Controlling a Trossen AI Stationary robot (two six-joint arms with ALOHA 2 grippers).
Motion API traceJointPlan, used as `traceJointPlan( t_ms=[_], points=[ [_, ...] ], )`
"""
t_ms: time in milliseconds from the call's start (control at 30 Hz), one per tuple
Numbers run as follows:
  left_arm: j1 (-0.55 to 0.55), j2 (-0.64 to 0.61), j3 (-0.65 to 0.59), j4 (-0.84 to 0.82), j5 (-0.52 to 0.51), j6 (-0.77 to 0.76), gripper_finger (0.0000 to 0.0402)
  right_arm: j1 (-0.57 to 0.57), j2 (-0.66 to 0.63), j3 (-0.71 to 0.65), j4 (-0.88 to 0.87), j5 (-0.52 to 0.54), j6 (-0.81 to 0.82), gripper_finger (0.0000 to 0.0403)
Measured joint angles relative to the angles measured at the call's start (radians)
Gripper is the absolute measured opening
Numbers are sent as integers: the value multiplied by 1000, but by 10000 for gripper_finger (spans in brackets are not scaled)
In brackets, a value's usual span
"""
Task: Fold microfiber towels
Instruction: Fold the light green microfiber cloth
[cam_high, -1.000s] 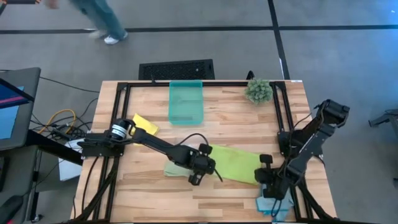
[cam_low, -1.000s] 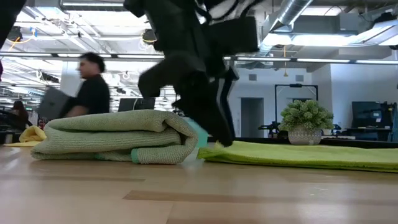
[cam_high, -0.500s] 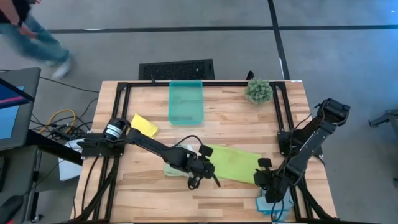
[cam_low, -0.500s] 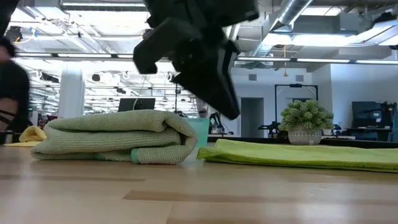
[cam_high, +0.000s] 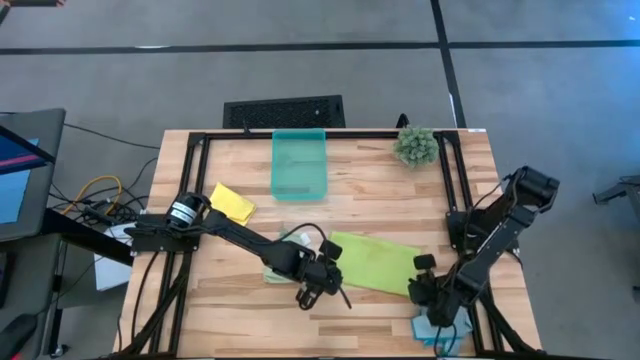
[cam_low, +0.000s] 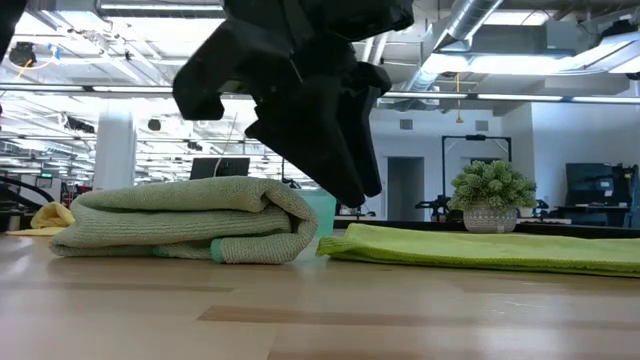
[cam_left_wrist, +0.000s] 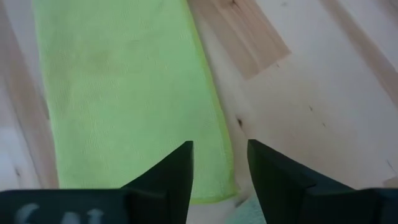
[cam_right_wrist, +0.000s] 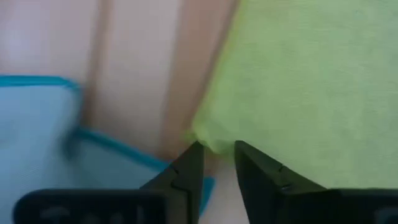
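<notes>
The flat, half-folded lime green microfiber towel (cam_high: 375, 262) lay lengthwise across the wooden tabletop (cam_high: 380, 200) between both arms, the left claw (cam_high: 322, 292) parted and empty above its near end, the right claw (cam_high: 432, 293) narrowly parted, seemingly empty, at its opposite corner.

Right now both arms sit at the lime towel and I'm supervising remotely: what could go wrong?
The left gripper hangs open beside the folded pale green towel; it might drag that fold open. The right gripper is at the lime green towel's corner, close to the light blue towel, and might catch both.
</notes>
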Motion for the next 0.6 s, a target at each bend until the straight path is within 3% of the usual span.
traceJointPlan(
  t_ms=[367,600],
  points=[
    [-25,0,-5,-55,-45,126,136,-14,-5,0,-6,21,-7,10],
    [-26,-1,-94,39,-57,99,164,14,-77,0,-66,120,135,12]
  ],
)
